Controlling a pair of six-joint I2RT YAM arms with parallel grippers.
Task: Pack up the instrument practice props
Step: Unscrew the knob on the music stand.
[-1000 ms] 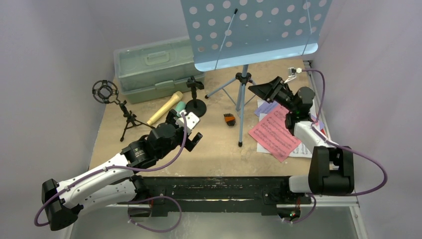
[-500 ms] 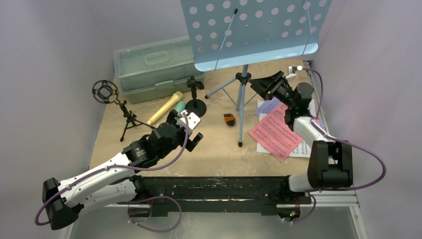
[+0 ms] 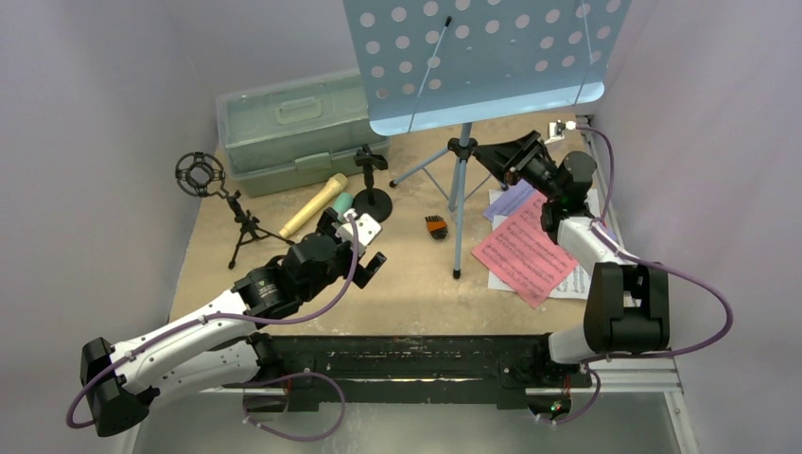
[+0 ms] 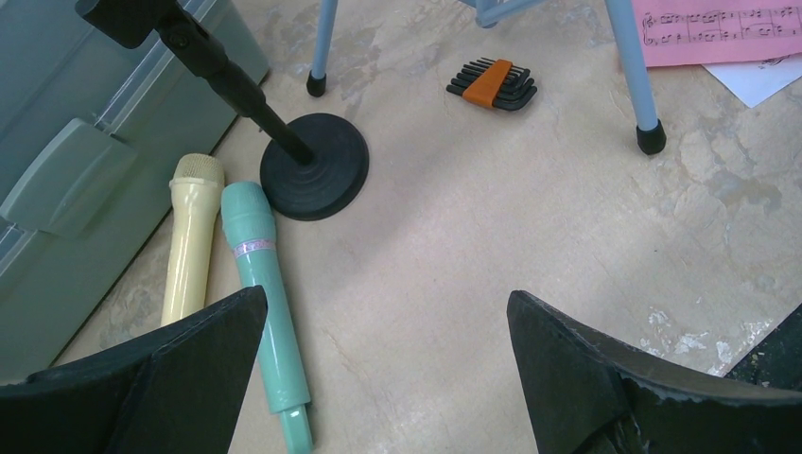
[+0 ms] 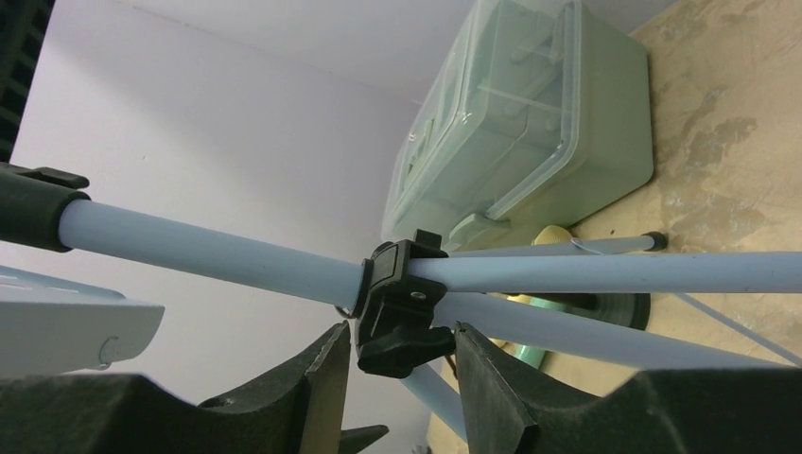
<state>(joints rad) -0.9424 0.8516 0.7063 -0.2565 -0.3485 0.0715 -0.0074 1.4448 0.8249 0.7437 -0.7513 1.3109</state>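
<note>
While the left tool (image 4: 386, 322) gapes empty over one tan microphone (image 4: 189, 236) and one teal microphone (image 4: 260, 284), the right tool (image 5: 402, 374) hugs the music stand's (image 5: 217, 251) black joint (image 5: 397, 298); whether it is clamped I cannot tell.

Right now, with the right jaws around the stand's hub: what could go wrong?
1. The right gripper flanks the small black hub. I can't tell whether it has a grip, and a hold there could slip.
2. The rack sits high above the hub, so a sideways pull may tip it over.
3. One leg foot stands by the pink sheet; dragging could crumple it.
</note>
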